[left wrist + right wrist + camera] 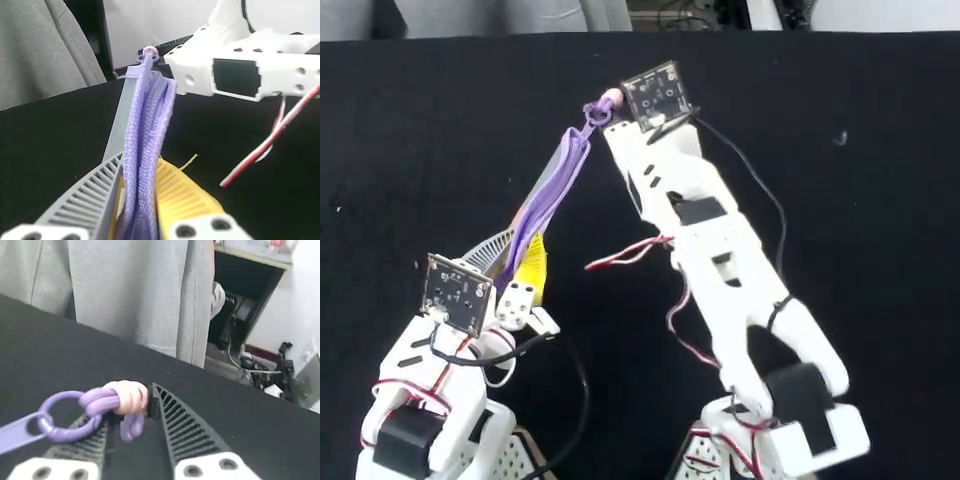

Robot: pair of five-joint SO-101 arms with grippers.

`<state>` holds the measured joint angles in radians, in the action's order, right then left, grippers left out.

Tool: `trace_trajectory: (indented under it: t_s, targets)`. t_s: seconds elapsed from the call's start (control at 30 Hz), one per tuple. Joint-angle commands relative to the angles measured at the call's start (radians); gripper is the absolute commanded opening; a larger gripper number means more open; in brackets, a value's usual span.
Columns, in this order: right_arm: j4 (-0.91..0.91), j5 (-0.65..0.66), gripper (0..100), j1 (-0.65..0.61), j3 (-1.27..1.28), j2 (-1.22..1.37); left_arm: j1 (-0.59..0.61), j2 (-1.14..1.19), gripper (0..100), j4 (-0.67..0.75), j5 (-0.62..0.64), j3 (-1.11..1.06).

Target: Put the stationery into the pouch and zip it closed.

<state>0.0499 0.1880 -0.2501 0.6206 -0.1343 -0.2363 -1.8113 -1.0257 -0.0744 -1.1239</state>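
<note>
**Zip looks near done, pouch stretched between both grippers**

At pouch's near end: clamped by left gripper (pixel 141 162), grey and yellow fingers narrow on the fabric. Stretched from there: pouch (pixel 552 190), purple with a grey side, running diagonally over the table (pixel 880 200). Lifted off the table. At pouch's far end: pull (pixel 605 102), pink bead on a purple ring, pinched by right gripper (pixel 131 407), fingers close in around the bead.

Progress, as a judgement:
- No stationery lying loose around the pouch, so likely packed already. Nothing visible of the inside.
- Zip (pixel 147 115) looks shut along the whole visible run, with pull sitting at the far end of pouch.
- Left to do: check the last stretch by the pull is closed, then release at both ends and set the pouch down.

View differences:
- High: whole span of pouch end to end with both arms, but zip too fine to read.
- Left wrist: zip edges meeting down the length of pouch, and the other arm's body just beside the far end.
- Right wrist: close look at bead and ring between the fingers, with just a purple tab of pouch beside the ring.
</note>
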Motion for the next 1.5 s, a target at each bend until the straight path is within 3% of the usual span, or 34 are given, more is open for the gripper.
trace_trajectory:
  t_s: [0.0, 0.5, 0.87, 1.1, 1.23, 1.47]
  targets:
    - [0.034, 0.006, 1.1, 0.195, -0.12, 0.102, -0.005, -0.017, 3, -0.017, 0.017, 0.073]
    - [0.028, 0.006, 1.1, 0.27, -0.24, 0.28, -0.005, -0.017, 3, -0.017, 0.017, 0.067]
    - [0.028, 0.005, 1.1, 0.267, -0.085, 0.041, -0.004, -0.014, 3, 0.015, 0.017, 0.015]
    - [0.034, -0.126, 1.1, 0.287, 0.002, -0.019, -0.002, -0.014, 3, 0.051, 0.023, -0.059]
    - [0.035, -0.127, 1.1, 0.292, 0.01, 0.007, 0.005, -0.014, 4, 0.054, 0.075, -0.084]
    - [0.167, -0.121, 1.1, 0.292, 0.053, 0.09, 0.005, -0.012, 25, 0.054, 0.083, -0.084]
